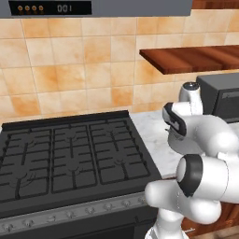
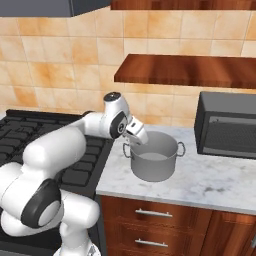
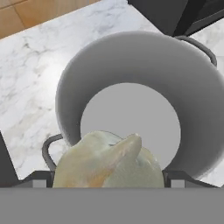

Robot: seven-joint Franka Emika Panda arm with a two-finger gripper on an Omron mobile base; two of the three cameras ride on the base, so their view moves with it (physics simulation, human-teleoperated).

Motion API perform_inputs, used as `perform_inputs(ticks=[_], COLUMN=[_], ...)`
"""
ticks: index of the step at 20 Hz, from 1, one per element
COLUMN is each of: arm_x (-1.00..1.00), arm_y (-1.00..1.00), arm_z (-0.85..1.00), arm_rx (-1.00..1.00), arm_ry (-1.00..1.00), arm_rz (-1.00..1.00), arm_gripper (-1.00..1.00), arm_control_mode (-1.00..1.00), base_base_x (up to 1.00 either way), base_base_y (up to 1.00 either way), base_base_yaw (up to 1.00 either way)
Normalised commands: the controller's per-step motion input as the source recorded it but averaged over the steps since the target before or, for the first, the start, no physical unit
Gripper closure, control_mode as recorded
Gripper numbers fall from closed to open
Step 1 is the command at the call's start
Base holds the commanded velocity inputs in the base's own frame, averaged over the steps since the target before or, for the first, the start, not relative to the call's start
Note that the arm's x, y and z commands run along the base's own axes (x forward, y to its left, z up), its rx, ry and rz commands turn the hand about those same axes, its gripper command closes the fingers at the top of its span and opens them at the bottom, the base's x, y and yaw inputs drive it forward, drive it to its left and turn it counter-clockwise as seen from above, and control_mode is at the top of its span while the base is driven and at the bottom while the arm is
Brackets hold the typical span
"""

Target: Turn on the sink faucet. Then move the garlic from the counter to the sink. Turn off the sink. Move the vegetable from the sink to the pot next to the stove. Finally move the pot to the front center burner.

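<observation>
The garlic (image 3: 109, 164), a lumpy cream bulb with a pointed tip, sits between the fingertips (image 3: 39, 179) of my gripper (image 3: 107, 180), which is shut on it. Directly beneath it is the open mouth of the grey metal pot (image 3: 131, 61), whose inside is bare. In the right base view the gripper (image 2: 140, 137) hangs over the left rim of the pot (image 2: 150, 172), which stands on the white marble counter (image 2: 210, 185) just right of the black stove (image 2: 30, 130). The stove's grates (image 1: 70, 154) carry nothing.
A dark microwave (image 2: 227, 125) stands on the counter close to the pot's right side. A wooden shelf (image 2: 185, 70) runs along the tiled wall above the pot. Wooden drawers (image 2: 150, 215) sit below the counter.
</observation>
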Motion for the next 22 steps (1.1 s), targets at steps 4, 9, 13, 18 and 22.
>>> perform_inputs(ticks=[4, 9, 13, 18, 22], arm_x=[0.05, 0.10, 0.19, 0.33, 0.27], arm_y=[-0.67, -0.44, -0.09, -0.02, -0.16], arm_z=[-0.05, -0.11, -0.22, -0.26, -0.20], arm_rx=[0.01, 0.03, 0.00, 0.00, 0.02], arm_ry=[0.00, 0.00, 0.01, 0.06, 0.06], arm_rz=[-0.01, 0.02, 0.02, 0.02, 0.04], arm_gripper=[1.00, 1.00, 1.00, 1.00, 1.00], arm_control_mode=[-1.00, -1.00, -1.00, -1.00, -1.00], base_base_x=[0.00, 0.00, 0.00, 0.00, 0.00], base_base_y=[0.00, 0.00, 0.00, 0.00, 0.00], base_base_yaw=[0.00, 0.00, 0.00, 0.00, 0.00])
